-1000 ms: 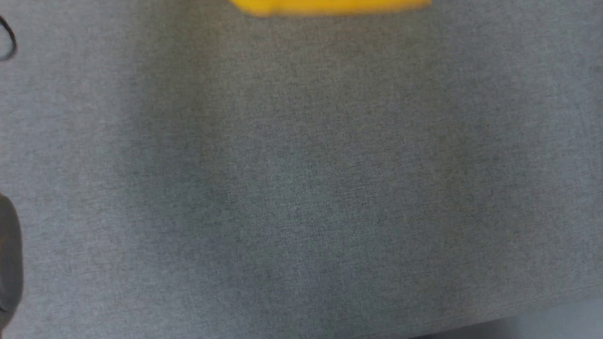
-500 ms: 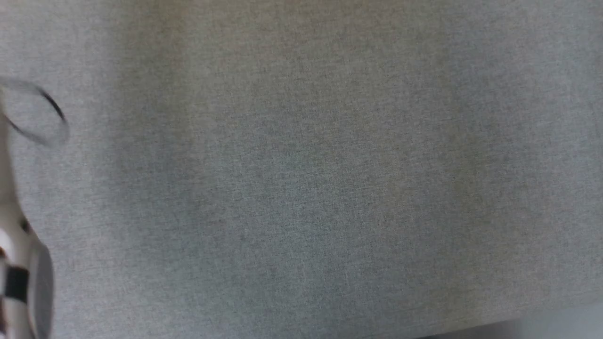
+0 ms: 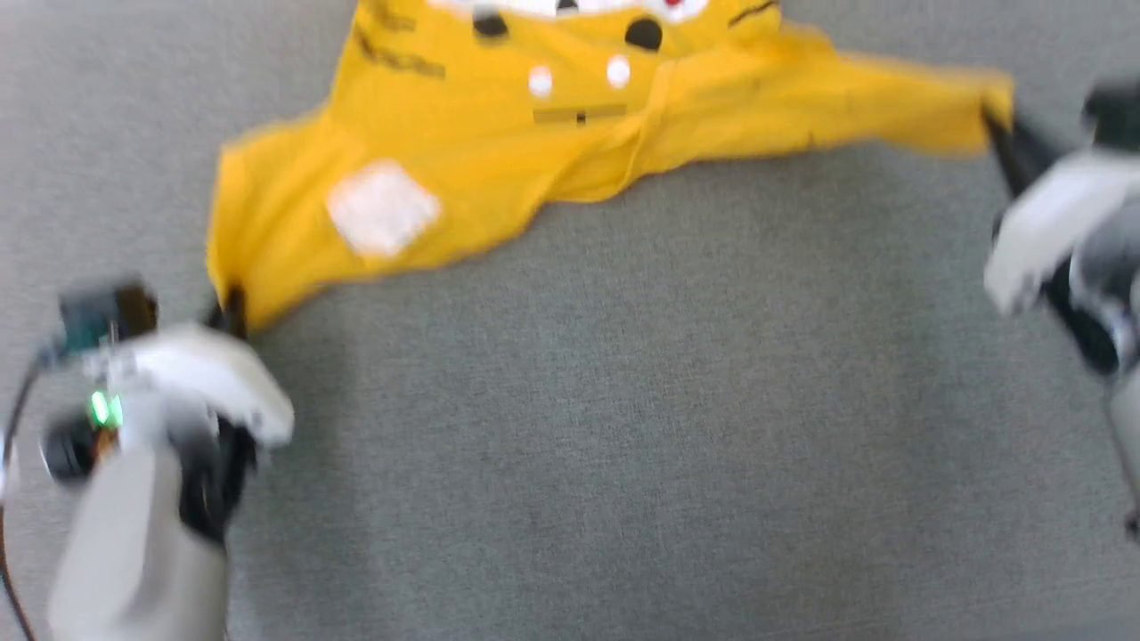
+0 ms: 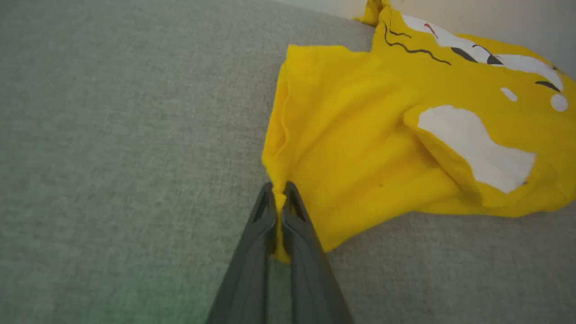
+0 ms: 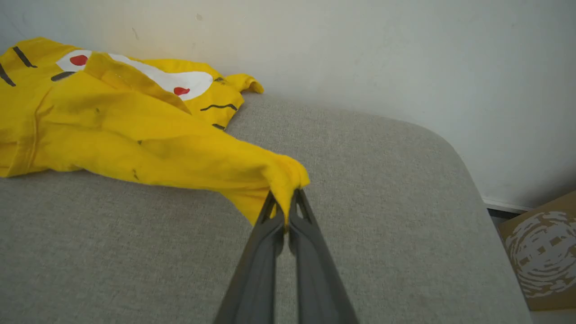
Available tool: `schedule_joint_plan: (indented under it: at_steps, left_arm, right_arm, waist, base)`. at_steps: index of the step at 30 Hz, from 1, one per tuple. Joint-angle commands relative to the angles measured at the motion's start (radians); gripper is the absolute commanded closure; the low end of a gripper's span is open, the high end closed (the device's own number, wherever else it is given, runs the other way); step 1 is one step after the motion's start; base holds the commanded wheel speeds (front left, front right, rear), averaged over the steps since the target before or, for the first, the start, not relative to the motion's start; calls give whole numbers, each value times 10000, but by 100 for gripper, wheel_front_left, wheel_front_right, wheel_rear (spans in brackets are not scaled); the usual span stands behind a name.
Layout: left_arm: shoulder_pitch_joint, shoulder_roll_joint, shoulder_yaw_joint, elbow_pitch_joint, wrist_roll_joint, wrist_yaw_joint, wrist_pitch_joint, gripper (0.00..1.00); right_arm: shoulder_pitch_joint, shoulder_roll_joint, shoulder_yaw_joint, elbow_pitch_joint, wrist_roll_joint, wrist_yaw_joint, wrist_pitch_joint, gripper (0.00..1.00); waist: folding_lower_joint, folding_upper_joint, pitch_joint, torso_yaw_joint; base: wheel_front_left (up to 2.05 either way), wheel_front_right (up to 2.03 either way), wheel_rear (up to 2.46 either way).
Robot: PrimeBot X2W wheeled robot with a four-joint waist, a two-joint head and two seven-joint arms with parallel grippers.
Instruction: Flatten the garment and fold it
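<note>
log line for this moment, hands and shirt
left hand: shut on yellow T-shirt edge | right hand: shut on its other end | T-shirt: creased, not yet folded | lying on: grey fabric surface

I'm working over a grey woven upholstered surface (image 3: 623, 401) with a rounded corner on the right. A plain white wall (image 5: 382, 54) runs along its far edge. Past the corner, lower down, sits a cardboard box (image 5: 540, 256) printed with white swirls.

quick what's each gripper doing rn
left gripper: shut, pinching an edge of the yellow T-shirt
right gripper: shut, pinching the opposite stretched-out end of the yellow T-shirt
</note>
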Motion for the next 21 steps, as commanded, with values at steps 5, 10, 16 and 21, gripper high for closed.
schedule_joint_plan:
  at_steps: [5,10,16,21]
  left_arm:
    - [2031,-348,578,-1218,-936,221,597,100]
    - [3802,-616,693,-2250,-1278,582,1217,100]
    - [5514,-948,932,-3162,-1626,1010,1556,100]
    - [6651,-1215,871,-3600,-1804,1247,1922,100]
  right_arm:
    - [2044,-5,-757,-653,480,-21,642,100]
    - [4186,379,-2013,-1320,346,-21,1720,100]
    - [6189,1574,-3900,-2644,154,-21,2946,100]
    - [7463,2704,-5200,-3744,-513,-21,4192,100]
  waist:
    - [3,0,-1171,327]
    - [3,0,-1739,490]
    - [3,0,-2179,636]
    - [3,0,-2317,736]
  base:
    - [0,0,0]
    - [0,0,0]
    - [0,0,0]
    - [0,0,0]
